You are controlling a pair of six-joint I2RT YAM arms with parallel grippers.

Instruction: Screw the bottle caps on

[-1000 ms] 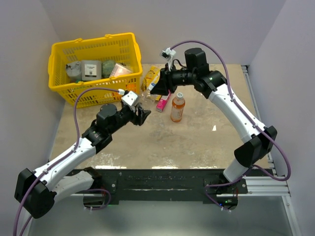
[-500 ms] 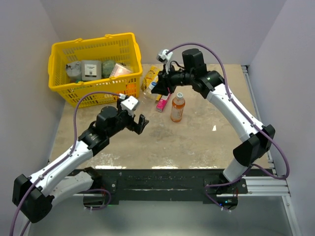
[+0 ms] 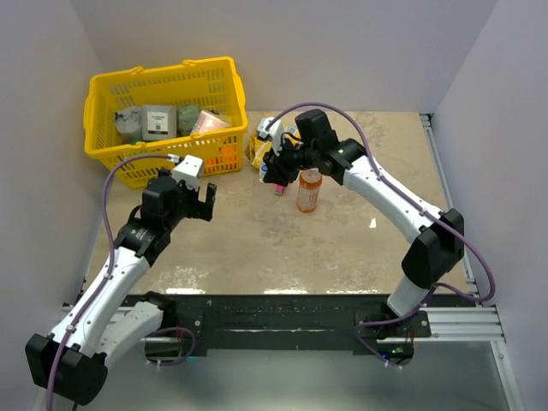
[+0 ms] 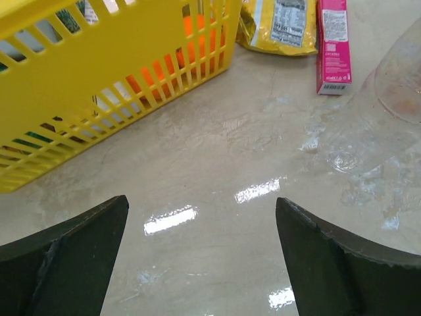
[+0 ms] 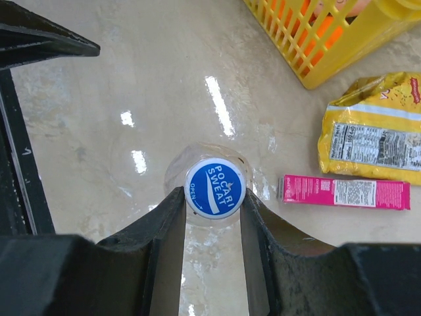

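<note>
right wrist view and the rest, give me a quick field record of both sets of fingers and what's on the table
right fingers: closed on the blue round plastic cap, marked POCARI SWEAT
cap sits on: clear plastic bottle, upright, seen from above
left fingers: open, nothing between them, over the beige table
orange drink bottle: upright, pale cap on, not held
lying flat by clear bottle: pink snack packet, yellow snack bag
far left: yellow plastic basket, holding items

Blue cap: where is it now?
Right wrist view: the blue cap sits pinched in the right gripper, atop a clear bottle, near the pink packet.
</note>
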